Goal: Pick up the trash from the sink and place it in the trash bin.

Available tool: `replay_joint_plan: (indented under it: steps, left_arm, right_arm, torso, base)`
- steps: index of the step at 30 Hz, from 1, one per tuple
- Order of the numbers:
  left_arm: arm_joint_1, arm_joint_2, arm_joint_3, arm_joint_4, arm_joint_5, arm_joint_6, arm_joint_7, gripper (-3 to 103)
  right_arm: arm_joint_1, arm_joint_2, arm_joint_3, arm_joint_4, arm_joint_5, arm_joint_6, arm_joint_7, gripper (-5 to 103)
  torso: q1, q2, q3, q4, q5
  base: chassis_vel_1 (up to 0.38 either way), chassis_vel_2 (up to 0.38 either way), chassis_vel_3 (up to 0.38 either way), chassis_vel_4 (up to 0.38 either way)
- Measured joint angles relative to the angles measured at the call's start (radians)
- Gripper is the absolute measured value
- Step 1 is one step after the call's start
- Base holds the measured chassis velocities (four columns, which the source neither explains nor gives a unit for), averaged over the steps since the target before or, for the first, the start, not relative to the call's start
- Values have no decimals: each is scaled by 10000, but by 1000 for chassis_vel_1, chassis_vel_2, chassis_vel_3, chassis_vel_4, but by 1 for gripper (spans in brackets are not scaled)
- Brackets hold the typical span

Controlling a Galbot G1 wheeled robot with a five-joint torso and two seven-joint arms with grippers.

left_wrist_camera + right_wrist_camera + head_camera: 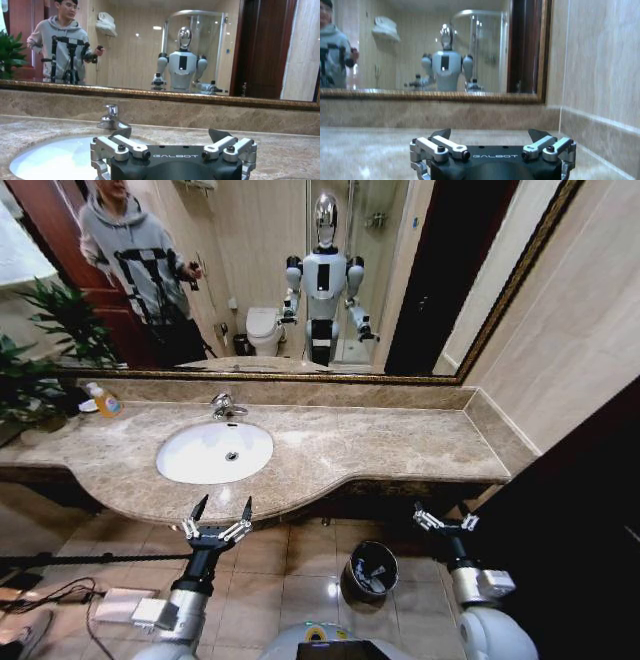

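In front of the white oval porcelain sink (214, 452) the left gripper (220, 513) hovers, jaws open and empty; the right gripper (445, 518), open too, hangs to the right of the small round black trash bin (371, 569), where white trash (375, 577) lies; the sink looks bare, so a reach there risks grasping nothing.

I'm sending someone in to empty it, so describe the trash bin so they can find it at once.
Start at the beige marble countertop with the white oval sink. On the tiled floor below its front edge, right of the sink, stands the trash bin, between the left end effector and the right end effector. It is small, round and black, with white scraps inside.
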Motion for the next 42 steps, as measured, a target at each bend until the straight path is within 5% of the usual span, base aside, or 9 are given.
replay_joint_plan:
  steps: [9,42]
  left_arm:
    - [0,0,0,0,0,0,0,100]
    - [0,0,0,0,0,0,0,100]
  right_arm:
    - [-476,123,51,1424,96,-67,-110,100]
    - [-612,75,-14,1351,-292,223,-566,100]
  torso:
    - [0,0,0,0,-1]
    - [0,0,0,0,0]
  base:
    - [0,0,0,0]
    - [0,0,0,0]
